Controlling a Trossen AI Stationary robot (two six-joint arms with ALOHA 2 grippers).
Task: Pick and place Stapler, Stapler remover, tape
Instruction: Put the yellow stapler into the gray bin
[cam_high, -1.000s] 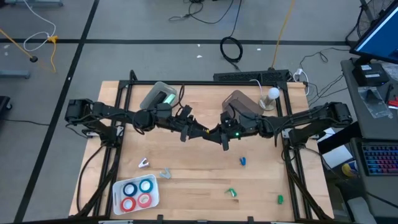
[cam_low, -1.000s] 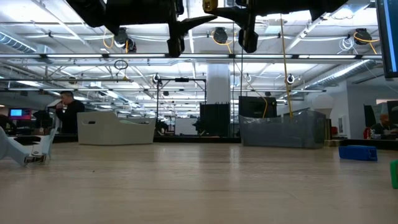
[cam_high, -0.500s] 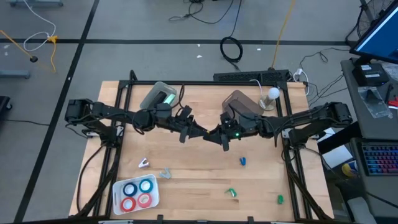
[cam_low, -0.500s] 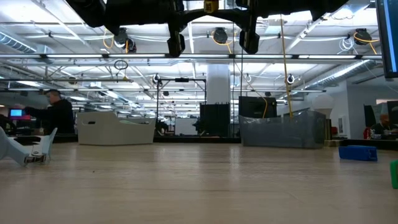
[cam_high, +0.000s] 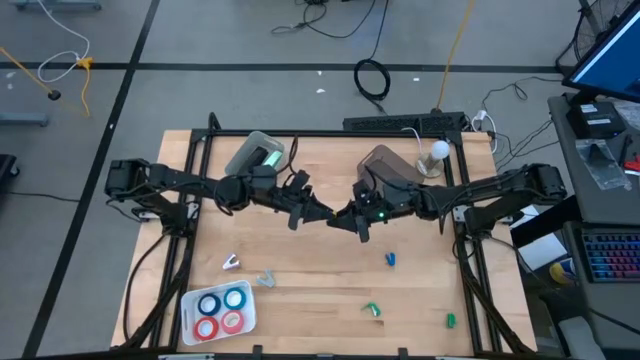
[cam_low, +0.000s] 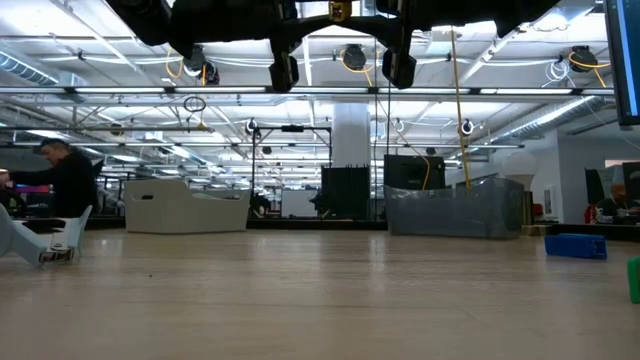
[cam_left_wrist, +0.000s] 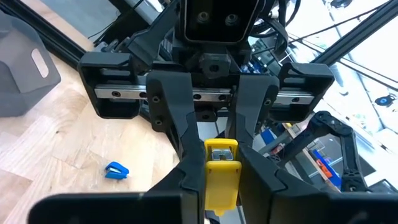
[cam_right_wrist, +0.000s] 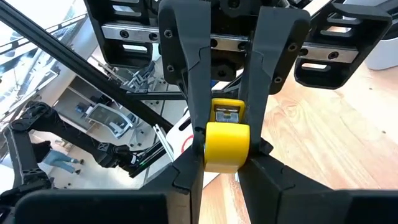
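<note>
A small yellow stapler (cam_left_wrist: 221, 174) hangs in mid-air above the table's middle, between my two grippers, which meet tip to tip. My left gripper (cam_left_wrist: 221, 190) comes from the table's left and is shut on it. My right gripper (cam_right_wrist: 227, 165) comes from the right and is shut on it too. Two blue and two red tape rolls (cam_high: 222, 309) lie in a white tray (cam_high: 190, 325) at the near left. A small white item (cam_high: 231, 262) and a grey one (cam_high: 266, 278) lie on the wood beyond the tray; which is the stapler remover I cannot tell. My left gripper pinches the stapler's near end (cam_left_wrist: 219, 198) between its two fingers, coming level from the table's left. The stapler is lifted clear of the table. My right gripper pinches the stapler's opposite end (cam_right_wrist: 227, 158) between its two fingers, coming level from the table's right.
Two grey bins (cam_high: 255, 155) (cam_high: 385, 165) and a white bulb-shaped thing (cam_high: 437, 152) stand at the far edge. A blue piece (cam_high: 391, 258) and two green pieces (cam_high: 372, 309) (cam_high: 450, 320) lie at the near right. A person (cam_low: 60, 185) moves in the room beyond.
My left gripper's fingers have drawn together onto the yellow stapler that my right gripper holds. Both arms have stayed where they were. The person in the background has walked toward the left.
</note>
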